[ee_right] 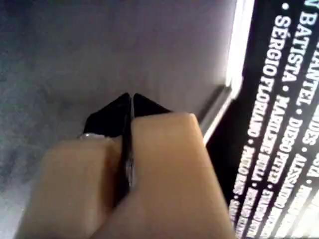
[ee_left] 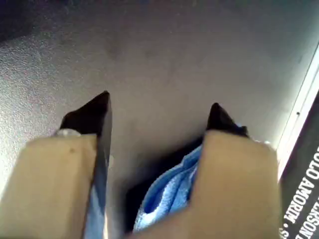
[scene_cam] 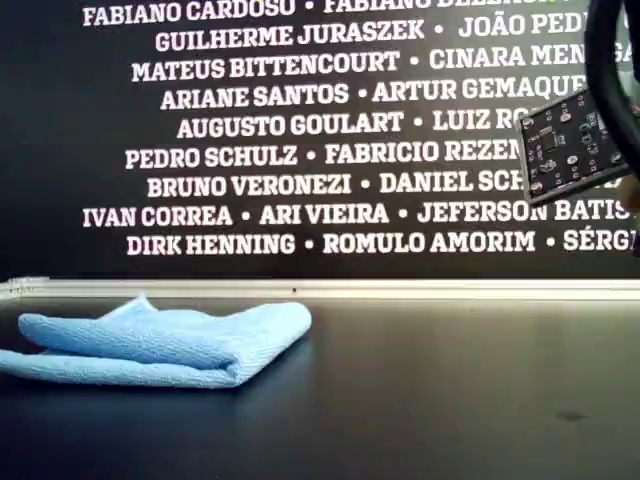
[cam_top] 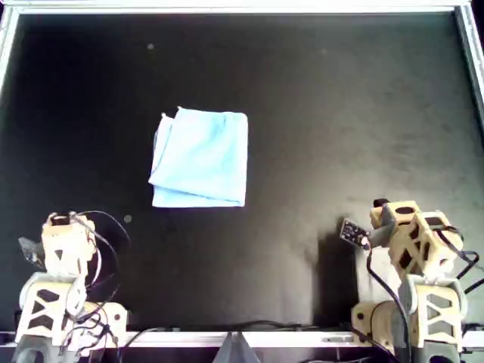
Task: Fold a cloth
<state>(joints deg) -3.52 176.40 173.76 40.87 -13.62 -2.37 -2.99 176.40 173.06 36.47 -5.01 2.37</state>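
The light blue cloth (cam_top: 203,159) lies folded into a rough square on the black table, left of centre in the overhead view. In the exterior view the cloth (scene_cam: 170,340) sits at the left as a low stack of layers. My left gripper (ee_left: 159,107) is open and empty above bare table, and part of the cloth (ee_left: 167,191) shows between its fingers, farther off. My right gripper (ee_right: 131,97) is shut on nothing. Both arms are drawn back from the cloth: the left arm (cam_top: 64,246) at the overhead view's lower left, the right arm (cam_top: 408,234) at its lower right.
A metal rim (cam_top: 242,7) frames the black table (cam_top: 340,113). A dark wall with white printed names (scene_cam: 300,150) stands behind the far edge. A small circuit board (scene_cam: 570,145) on the right arm hangs at the exterior view's upper right. Cables trail beside both arm bases.
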